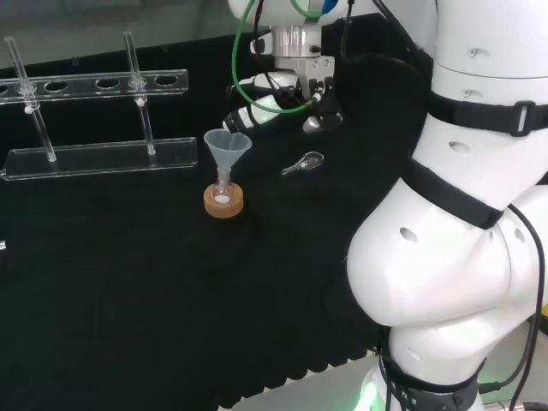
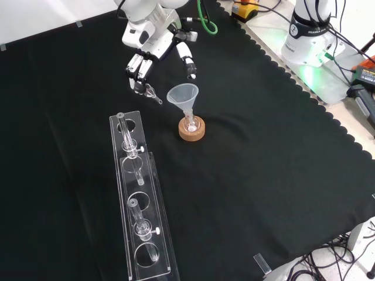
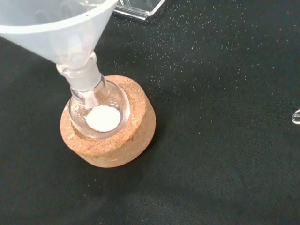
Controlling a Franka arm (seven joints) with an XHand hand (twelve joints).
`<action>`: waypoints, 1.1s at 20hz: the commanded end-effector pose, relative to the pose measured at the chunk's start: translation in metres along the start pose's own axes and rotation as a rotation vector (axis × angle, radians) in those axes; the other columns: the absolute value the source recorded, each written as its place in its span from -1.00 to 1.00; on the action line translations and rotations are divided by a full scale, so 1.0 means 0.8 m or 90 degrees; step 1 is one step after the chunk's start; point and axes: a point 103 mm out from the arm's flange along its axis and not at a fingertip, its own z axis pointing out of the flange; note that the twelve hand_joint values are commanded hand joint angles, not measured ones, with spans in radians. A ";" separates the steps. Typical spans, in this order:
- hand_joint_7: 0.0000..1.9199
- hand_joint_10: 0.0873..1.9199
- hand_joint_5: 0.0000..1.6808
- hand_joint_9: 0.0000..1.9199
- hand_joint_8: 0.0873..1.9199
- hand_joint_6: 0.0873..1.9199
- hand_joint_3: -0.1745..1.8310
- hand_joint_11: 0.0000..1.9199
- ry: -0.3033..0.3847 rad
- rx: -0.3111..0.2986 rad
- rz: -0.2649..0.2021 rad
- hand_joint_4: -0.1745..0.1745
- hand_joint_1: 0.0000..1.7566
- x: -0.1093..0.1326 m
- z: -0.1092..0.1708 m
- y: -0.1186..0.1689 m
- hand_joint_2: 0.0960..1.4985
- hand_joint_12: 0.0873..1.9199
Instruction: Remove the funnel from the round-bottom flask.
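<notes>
A clear funnel (image 1: 228,147) (image 2: 183,95) (image 3: 56,28) stands with its stem in the neck of a small round-bottom flask (image 1: 223,193) (image 2: 190,124) (image 3: 96,101). The flask rests on a cork ring (image 1: 224,205) (image 2: 192,132) (image 3: 129,136) and holds a little white powder (image 3: 103,118). The hand (image 1: 287,90) (image 2: 153,45) hovers beyond the funnel in the front view and to its upper right in the head view. It is apart from the funnel, fingers relaxed and spread, holding nothing.
A small clear scoop (image 1: 304,163) (image 2: 153,93) lies on the cloth under the hand's fingers. A clear tube rack (image 1: 94,158) (image 2: 140,205) with upright glass tubes stands to the left in the head view. The arm's white links (image 1: 462,214) rise on the right.
</notes>
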 end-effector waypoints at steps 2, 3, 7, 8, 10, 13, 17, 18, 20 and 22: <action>-1.00 -0.20 -0.95 -1.00 -0.93 -1.00 -0.74 -1.00 0.002 -0.002 -0.005 -0.80 -0.81 0.008 0.007 -0.004 -0.18 0.65; -1.00 -0.20 -0.95 -1.00 -0.93 -1.00 -0.74 -1.00 0.001 -0.001 -0.007 -0.80 -0.81 0.007 0.008 -0.004 -0.18 0.65; -1.00 -0.20 -0.94 -1.00 -0.93 -1.00 -0.74 -1.00 -0.015 -0.009 0.006 -0.81 -0.81 0.009 0.014 -0.004 -0.17 0.65; -1.00 -0.20 -0.94 -1.00 -0.93 -1.00 -0.74 -1.00 -0.023 -0.010 0.012 -0.81 -0.81 0.012 0.018 -0.004 -0.17 0.65; -1.00 -0.20 -0.94 -1.00 -0.93 -1.00 -0.74 -1.00 -0.031 -0.011 0.014 -0.81 -0.81 0.020 0.035 -0.001 -0.17 0.64; -1.00 -0.19 -0.94 -1.00 -0.95 -1.00 -0.75 -1.00 -0.031 -0.018 0.012 -0.80 -0.81 0.025 0.054 0.004 -0.17 0.65; -1.00 -0.18 -0.94 -1.00 -0.95 -1.00 -0.75 -0.99 -0.031 -0.020 0.017 -0.78 -0.81 0.029 0.062 0.008 -0.17 0.66; -1.00 -0.17 -0.94 -1.00 -0.95 -1.00 -0.75 -0.99 -0.029 -0.022 0.019 -0.78 -0.81 0.028 0.062 0.006 -0.16 0.66; -1.00 -0.16 -0.94 -1.00 -0.95 -1.00 -0.75 -0.98 -0.027 -0.022 0.021 -0.78 -0.81 0.027 0.063 0.006 -0.16 0.66; -1.00 -0.15 -0.94 -1.00 -0.95 -1.00 -0.75 -0.98 -0.026 -0.022 0.020 -0.77 -0.81 0.027 0.064 0.006 -0.16 0.66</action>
